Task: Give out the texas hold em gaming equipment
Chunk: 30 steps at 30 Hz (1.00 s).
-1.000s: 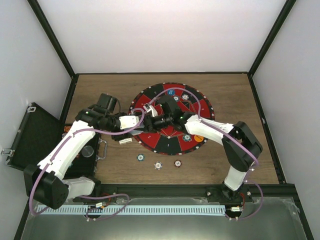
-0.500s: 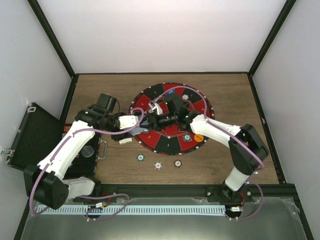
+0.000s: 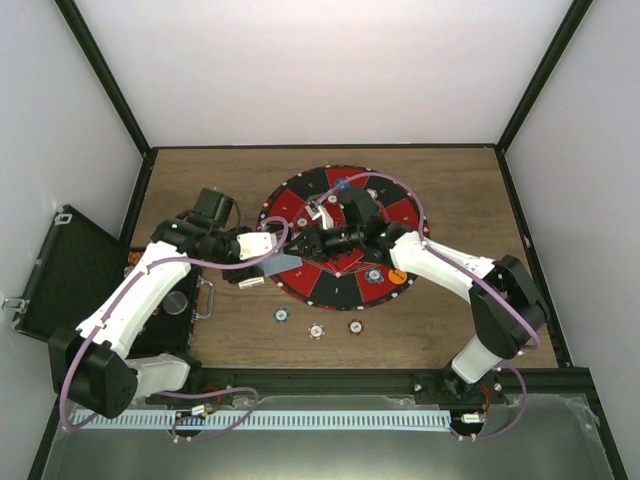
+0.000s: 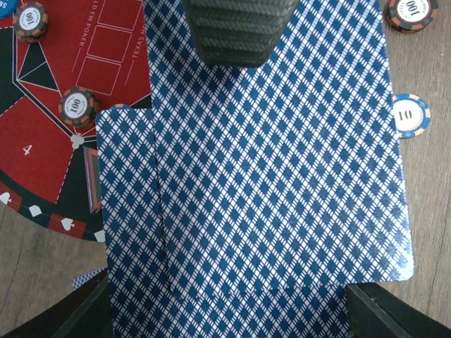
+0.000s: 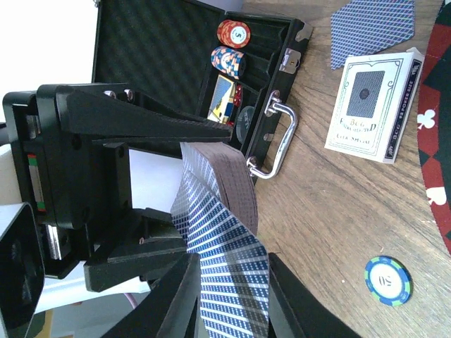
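Since a second ago the right arm has drawn back a little to the right over the round poker mat (image 3: 335, 290), its elbow swinging out to the right. The right claw (image 3: 303, 243) is still close to the left claw (image 3: 272, 250) at the mat's left edge. The left arm has hardly shifted.

The left claw is clamped on a stack of playing cards (image 4: 268, 176), patterned blue backs up, held over the mat's left rim and the tabletop (image 3: 450, 180). The right claw's fingers (image 5: 176, 296) stand on either side of the cards' free end, and a ribbed pad (image 4: 239, 32) lies on the top card. I cannot tell whether they pinch it.

Three poker chips (image 3: 316, 331) lie on bare wood just near of the mat, and more sit on the mat itself. An open black case (image 3: 70, 270) stands at the left. A card box (image 5: 373, 105) lies between case and mat, with a loose card (image 5: 373, 28) beside it. The two arms cover the mat's centre.
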Tool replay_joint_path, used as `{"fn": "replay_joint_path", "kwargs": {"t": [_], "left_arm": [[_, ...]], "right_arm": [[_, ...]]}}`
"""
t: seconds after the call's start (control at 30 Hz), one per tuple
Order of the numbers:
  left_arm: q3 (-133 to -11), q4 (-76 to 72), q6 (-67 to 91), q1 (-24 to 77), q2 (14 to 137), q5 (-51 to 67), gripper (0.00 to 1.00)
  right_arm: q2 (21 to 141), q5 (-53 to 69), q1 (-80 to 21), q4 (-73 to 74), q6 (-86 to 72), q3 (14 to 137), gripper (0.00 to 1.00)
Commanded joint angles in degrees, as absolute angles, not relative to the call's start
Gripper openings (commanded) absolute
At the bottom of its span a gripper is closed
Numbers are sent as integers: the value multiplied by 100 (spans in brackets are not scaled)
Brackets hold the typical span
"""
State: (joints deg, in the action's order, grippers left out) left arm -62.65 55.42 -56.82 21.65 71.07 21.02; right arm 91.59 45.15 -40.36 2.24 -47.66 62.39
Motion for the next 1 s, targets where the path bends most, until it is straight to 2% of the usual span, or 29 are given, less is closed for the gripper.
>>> {"fn": "replay_joint_path", "kwargs": {"t": [0.0, 0.2, 0.3, 0.47, 0.77, 0.97], "left_arm": [[-6223, 5425, -5608, 2103, 7157, 2147, 4], [-6188, 5414, -5471, 2002, 7384, 2131, 4], [-6198, 5424, -5430, 1950, 7453, 2189, 4], [-6248, 5423, -5427, 1875, 7478, 2226, 4], [-6286, 5596, -5694, 1477, 7506, 2230, 4], [-6284, 5773, -5797, 1319, 7448, 2268, 4]], "right_arm": [[8950, 4474, -3986, 437, -4725, 6252, 25], [8880, 4430, -3961, 563, -4681, 6135, 24], [8856, 4446, -3945, 532, -4709, 6079, 20], [8809, 4515, -3844, 463, -4811, 6005, 1], [8710, 4871, -3101, 495, -4673, 6003, 1], [9474, 4969, -2636, 677, -4329, 6648, 1]]}}
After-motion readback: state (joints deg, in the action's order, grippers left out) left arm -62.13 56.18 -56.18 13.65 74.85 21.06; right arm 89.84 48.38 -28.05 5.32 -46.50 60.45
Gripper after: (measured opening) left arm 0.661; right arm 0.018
